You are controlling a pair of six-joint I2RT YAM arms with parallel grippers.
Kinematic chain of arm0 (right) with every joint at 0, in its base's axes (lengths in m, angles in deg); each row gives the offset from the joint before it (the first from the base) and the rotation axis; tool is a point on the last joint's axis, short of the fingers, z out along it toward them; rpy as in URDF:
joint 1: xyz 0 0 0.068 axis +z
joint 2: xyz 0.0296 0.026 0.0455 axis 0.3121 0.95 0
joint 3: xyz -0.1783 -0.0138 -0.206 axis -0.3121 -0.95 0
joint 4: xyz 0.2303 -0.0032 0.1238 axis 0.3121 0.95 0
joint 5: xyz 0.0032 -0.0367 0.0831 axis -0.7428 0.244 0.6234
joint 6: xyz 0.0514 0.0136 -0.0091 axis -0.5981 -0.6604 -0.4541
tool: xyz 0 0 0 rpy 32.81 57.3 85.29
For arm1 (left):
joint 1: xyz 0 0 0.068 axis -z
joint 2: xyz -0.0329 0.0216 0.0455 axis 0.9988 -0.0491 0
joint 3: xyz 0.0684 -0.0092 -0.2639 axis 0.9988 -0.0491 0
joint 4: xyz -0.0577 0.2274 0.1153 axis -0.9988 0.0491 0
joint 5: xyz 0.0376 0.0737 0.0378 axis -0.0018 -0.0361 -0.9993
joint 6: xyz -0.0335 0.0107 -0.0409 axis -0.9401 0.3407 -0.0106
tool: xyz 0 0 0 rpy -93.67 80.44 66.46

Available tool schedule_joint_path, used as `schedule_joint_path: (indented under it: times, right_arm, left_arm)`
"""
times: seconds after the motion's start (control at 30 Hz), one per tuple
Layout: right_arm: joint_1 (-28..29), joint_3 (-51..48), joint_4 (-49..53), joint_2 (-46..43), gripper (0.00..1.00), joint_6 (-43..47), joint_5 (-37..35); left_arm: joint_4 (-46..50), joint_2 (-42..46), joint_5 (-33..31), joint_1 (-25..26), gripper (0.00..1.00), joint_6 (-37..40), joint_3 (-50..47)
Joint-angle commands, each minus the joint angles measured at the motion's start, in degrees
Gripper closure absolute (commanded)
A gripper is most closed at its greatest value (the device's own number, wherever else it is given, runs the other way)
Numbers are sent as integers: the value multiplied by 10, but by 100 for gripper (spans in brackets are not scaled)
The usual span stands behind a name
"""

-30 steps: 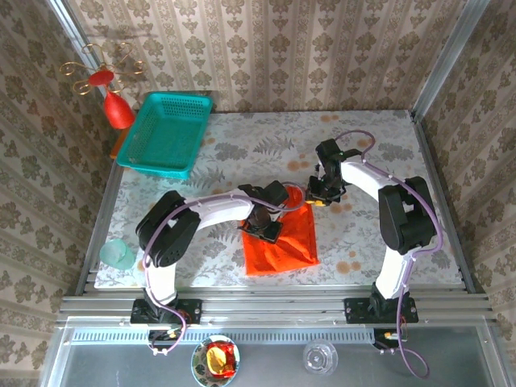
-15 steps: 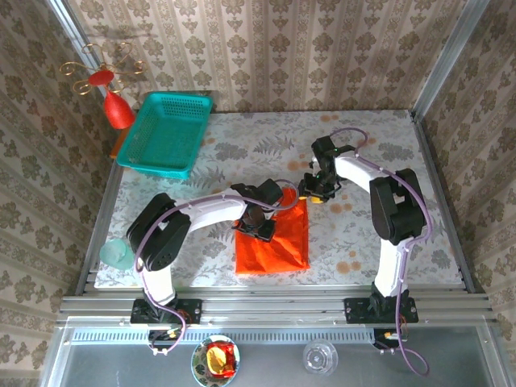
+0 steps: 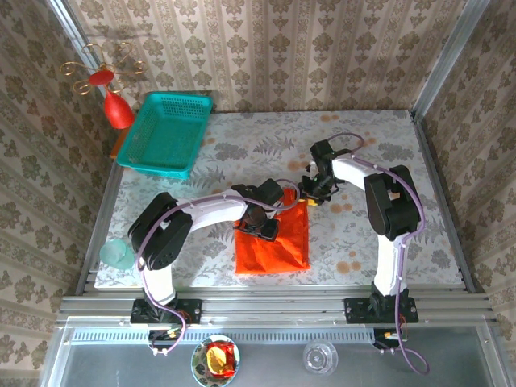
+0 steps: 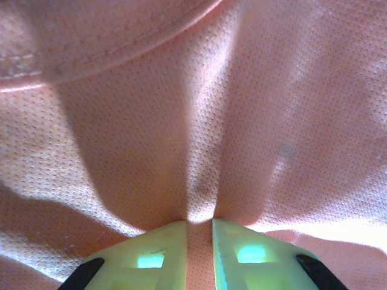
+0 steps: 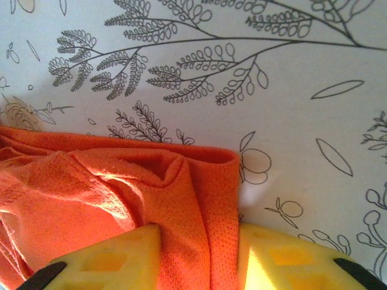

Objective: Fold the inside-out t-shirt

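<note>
Mid-surface, near centre: t-shirt (image 3: 278,246) lies as a compact, roughly rectangular orange-red packet, far edge a little ragged, near and side edges fairly straight.

Left gripper (image 3: 260,222) sits low on the packet's middle. Wrist view: jaws almost closed, a thin pleat of mesh cloth pinched between them, tension creases fanning out from the pinch.

Right gripper (image 3: 309,193) is at the far-right corner. Wrist view: jaws set narrow either side of a thick rolled edge, cloth filling the gap. Reads as a grip; how firm, cannot tell.

Step, as judged: a late fold. Right arm holds the far edge, left arm the middle, of a garment already several layers deep. Task looks well along.

Next move likely calls for lifting the two holds together, level, and carrying the far edge toward the near edge without dragging the lower layers. Uneven lift would skew the packet.

Room: bare patterned surface (image 3: 363,234) to the right and beyond the t-shirt. Less to the near side, where the surface's edge is close. Teal basket (image 3: 165,137) and red ornament (image 3: 118,109) are close together at far left. Pale cup (image 3: 118,254) is at the near-left edge, clear of the fold path.
</note>
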State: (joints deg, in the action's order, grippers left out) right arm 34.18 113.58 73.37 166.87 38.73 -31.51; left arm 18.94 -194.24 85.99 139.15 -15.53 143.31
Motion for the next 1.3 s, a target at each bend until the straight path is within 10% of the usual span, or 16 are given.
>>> schedule_joint_path:
  times: [0.0, 1.27]
  right_arm:
    - [-2, -18, -11, -9, 64, -15, 16]
    - [-22, -68, -101, -31, 77, -30, 31]
  left_arm:
    - [4, -7, 8, -6, 82, -8, -8]
    - [-1, 3, 9, 2, 82, -20, -12]
